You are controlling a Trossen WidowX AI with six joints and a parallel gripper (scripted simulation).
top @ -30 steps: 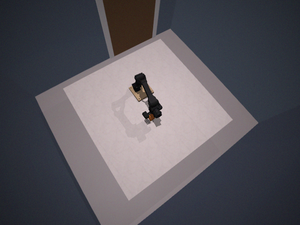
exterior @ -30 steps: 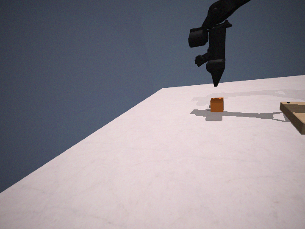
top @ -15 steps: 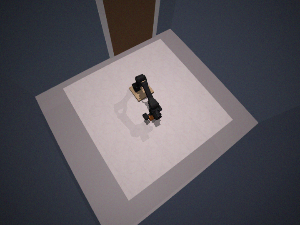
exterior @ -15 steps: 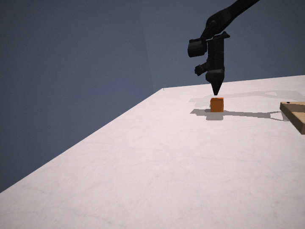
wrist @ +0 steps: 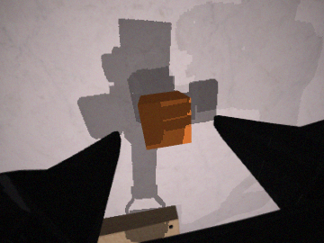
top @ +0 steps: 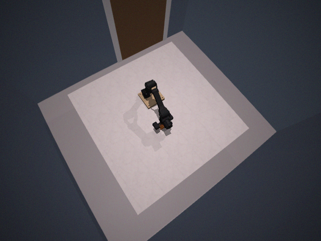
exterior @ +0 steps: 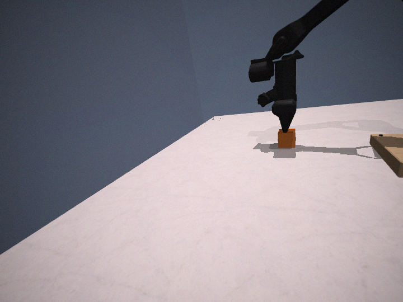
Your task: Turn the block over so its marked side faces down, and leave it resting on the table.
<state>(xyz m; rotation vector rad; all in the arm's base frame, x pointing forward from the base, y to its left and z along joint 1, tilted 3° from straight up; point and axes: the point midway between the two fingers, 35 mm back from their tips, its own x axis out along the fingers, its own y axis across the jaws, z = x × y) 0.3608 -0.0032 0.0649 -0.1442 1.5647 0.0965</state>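
I see the gripper (exterior: 285, 130) pointing straight down, tip at the top of the orange block (exterior: 286, 139) on the white table (exterior: 195, 211).

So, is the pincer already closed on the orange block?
No, in the wrist view the pincer stands wide open, with its two fingers apart from the orange block on either side.

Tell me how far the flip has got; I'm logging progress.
Done: nothing visibly confirmed; the orange block rests flat on the table, and no marking shows.
In hand: the open, empty gripper points down just above the block, fingers either side.
Left: close, turn it over, set it down.
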